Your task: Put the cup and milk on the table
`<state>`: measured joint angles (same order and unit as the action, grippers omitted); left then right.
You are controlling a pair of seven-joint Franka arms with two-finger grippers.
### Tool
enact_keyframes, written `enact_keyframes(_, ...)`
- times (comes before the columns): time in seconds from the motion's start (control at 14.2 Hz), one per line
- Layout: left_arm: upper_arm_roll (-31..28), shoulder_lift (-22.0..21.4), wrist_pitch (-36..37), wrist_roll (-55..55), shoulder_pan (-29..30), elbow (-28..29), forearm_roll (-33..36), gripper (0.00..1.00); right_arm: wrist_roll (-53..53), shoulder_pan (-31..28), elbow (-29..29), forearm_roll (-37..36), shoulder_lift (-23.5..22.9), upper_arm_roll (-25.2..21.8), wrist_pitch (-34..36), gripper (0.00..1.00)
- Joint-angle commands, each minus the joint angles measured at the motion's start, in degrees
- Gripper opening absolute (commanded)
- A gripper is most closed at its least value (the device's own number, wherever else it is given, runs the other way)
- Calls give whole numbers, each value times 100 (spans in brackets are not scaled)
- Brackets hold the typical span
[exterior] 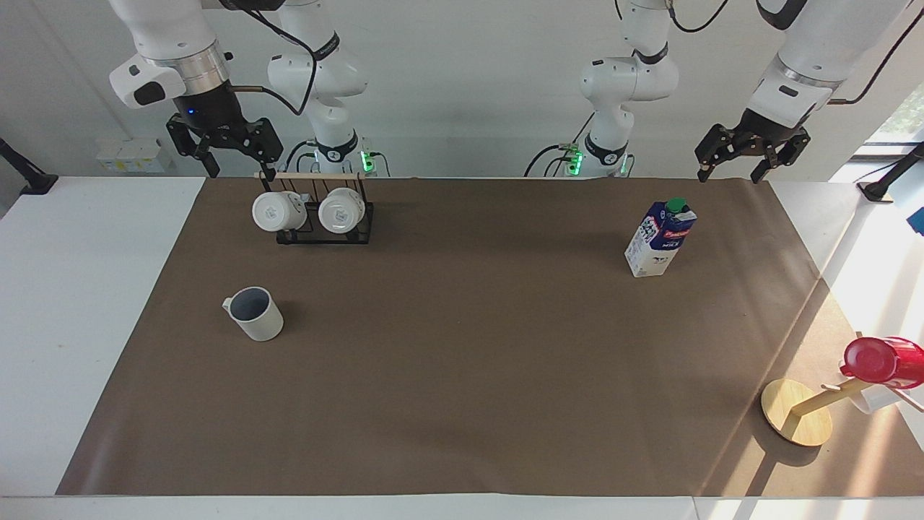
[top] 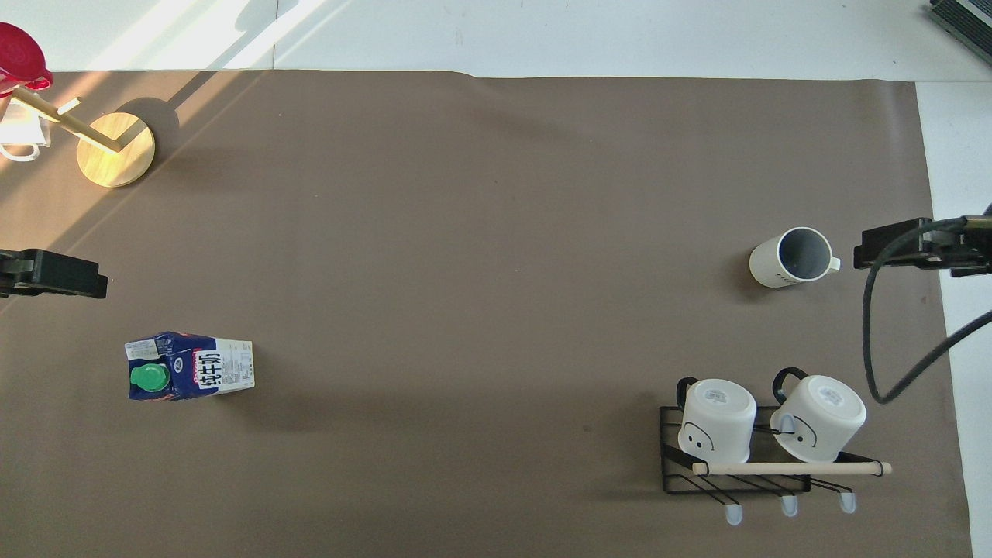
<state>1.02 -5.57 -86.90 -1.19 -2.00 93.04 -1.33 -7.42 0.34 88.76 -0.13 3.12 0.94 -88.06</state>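
The cup (exterior: 254,313), off-white with a grey-blue inside, stands upright on the brown sheet of the table (exterior: 462,375) toward the right arm's end; it also shows in the overhead view (top: 792,257). The milk (exterior: 658,238) carton stands upright on the sheet toward the left arm's end, and shows from above in the overhead view (top: 190,366). My right gripper (exterior: 242,172) is open and empty, raised over the table. My left gripper (exterior: 729,175) is open and empty, raised over the table. Neither touches anything.
A black wire rack (exterior: 325,232) with two white mugs (exterior: 274,211) hung on it stands nearer to the robots than the cup. A round wooden disc stand (exterior: 796,412) bearing a red cup (exterior: 882,361) stands at the left arm's end, farther from the robots than the milk.
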Motion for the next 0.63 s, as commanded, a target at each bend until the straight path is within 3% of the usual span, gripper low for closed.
enact_keyframes(0.0, 21, -23, 121, 48, 33, -67, 89, 100, 83, -43, 150, 13, 101, 29, -106, 100)
enact_keyframes(0.56, 21, -23, 121, 49, 33, -67, 80, 100, 118, -43, 133, 22, 92, 29, -53, 100)
